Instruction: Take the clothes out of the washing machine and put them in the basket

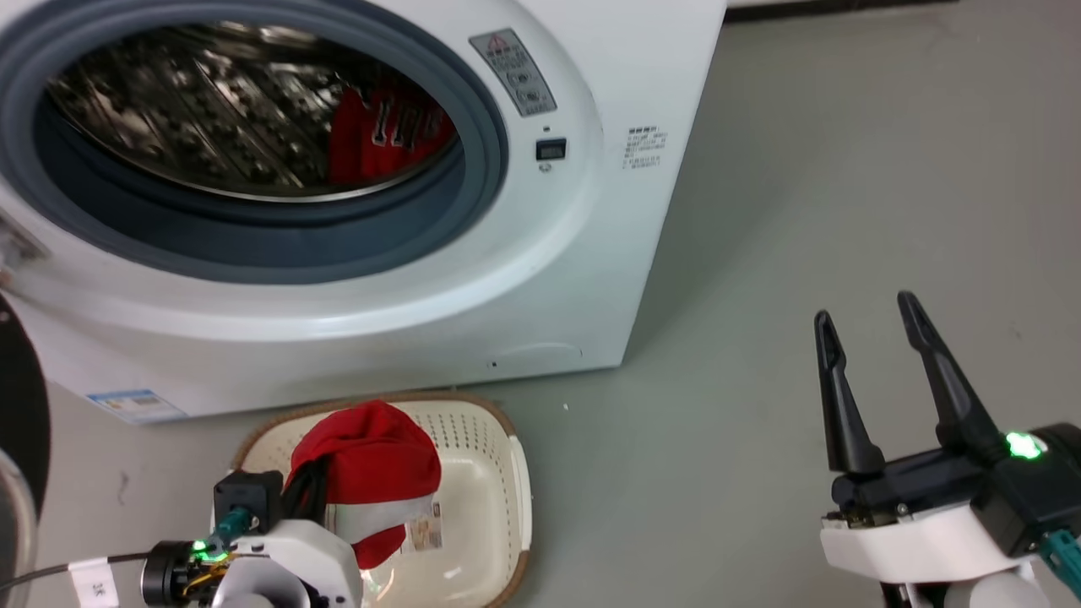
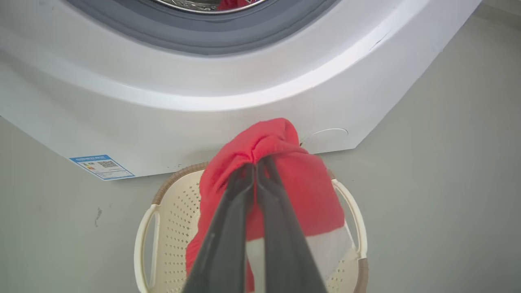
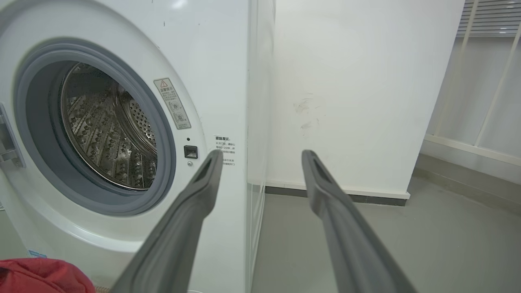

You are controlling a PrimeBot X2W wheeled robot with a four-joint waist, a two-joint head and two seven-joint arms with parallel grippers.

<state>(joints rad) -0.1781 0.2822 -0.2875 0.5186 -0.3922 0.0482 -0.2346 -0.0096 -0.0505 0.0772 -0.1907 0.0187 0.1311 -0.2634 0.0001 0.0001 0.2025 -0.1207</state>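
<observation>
Grey floor (image 1: 802,211), white wall (image 3: 346,81), washing machine (image 1: 591,253)

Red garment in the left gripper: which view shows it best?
Left wrist view: the red garment sits central, pinched by the left gripper over the cream perforated basket. Head view shows it bunched; right wrist view, a corner.

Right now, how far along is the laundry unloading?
Done: one red garment is out of the washing machine. In hand: the left gripper, jaws shut on it, holds it over the basket, whose base looks bare. Left: drop it, then fetch the red jersey from the drum. The right gripper is empty, jaws open.
</observation>
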